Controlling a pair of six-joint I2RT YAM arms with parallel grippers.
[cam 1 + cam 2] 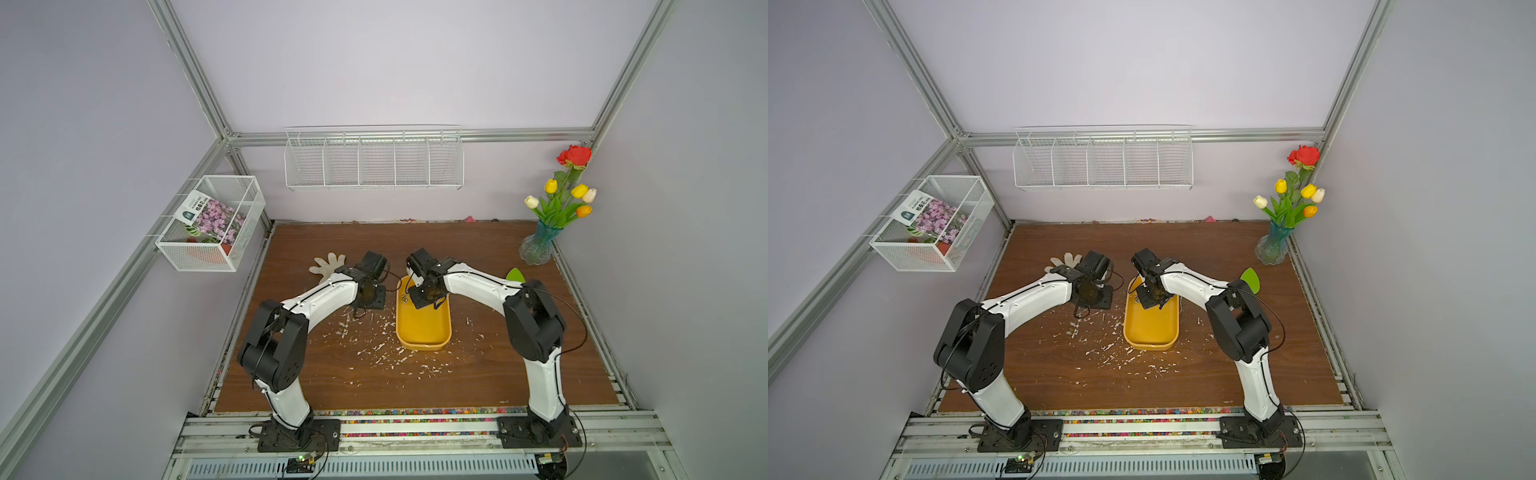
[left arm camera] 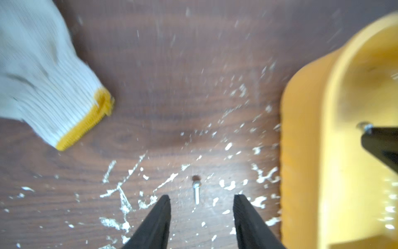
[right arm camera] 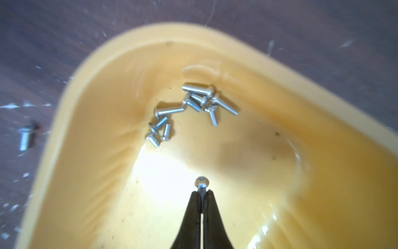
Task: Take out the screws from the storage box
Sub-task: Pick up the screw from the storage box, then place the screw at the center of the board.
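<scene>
One screw (image 3: 201, 183) sits pinched, head outward, between the pressed-together tips of my right claw (image 3: 201, 194), down inside the yellow box (image 3: 86, 90). A small heap of more screws (image 3: 189, 105) lies in the box corner just ahead of that claw. My left claw (image 2: 202, 197) is spread above the table (image 2: 172, 86); a loose screw (image 2: 196, 193) lies between its tips, beside the box.

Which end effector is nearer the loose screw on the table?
Left. The left end effector is open, fingertips either side of the loose screw; the right end effector is over the storage box, shut on another screw.
</scene>
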